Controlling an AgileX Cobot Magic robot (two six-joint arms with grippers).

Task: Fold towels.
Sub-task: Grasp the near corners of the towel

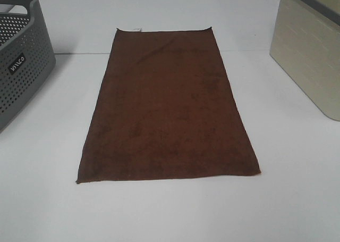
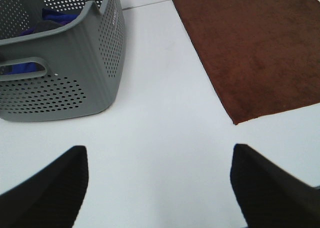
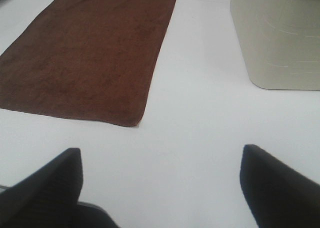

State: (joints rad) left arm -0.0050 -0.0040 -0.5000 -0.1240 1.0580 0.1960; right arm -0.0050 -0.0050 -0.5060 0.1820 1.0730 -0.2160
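1. We see the white table (image 1: pixel 170 215) under both jaw pairs.
2. The brown towel (image 1: pixel 167 114) lies flat ahead of both.
3. The beige bin (image 1: pixel 311 61) stands ahead of the right gripper (image 3: pixel 161 152), whose jaws are spread; its contents are hidden.
4. The grey basket (image 1: pixel 21 72), with lettering we cannot read, stands ahead of the left gripper (image 2: pixel 159 153), jaws spread, and holds blue cloth (image 2: pixel 55 17).
5. A white tag (image 1: pixel 138 28) sits at the towel's far edge.

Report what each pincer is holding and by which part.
Nothing is held. The left pincer and right pincer are both open over the table, apart from the towel, which lies flat and ungripped.
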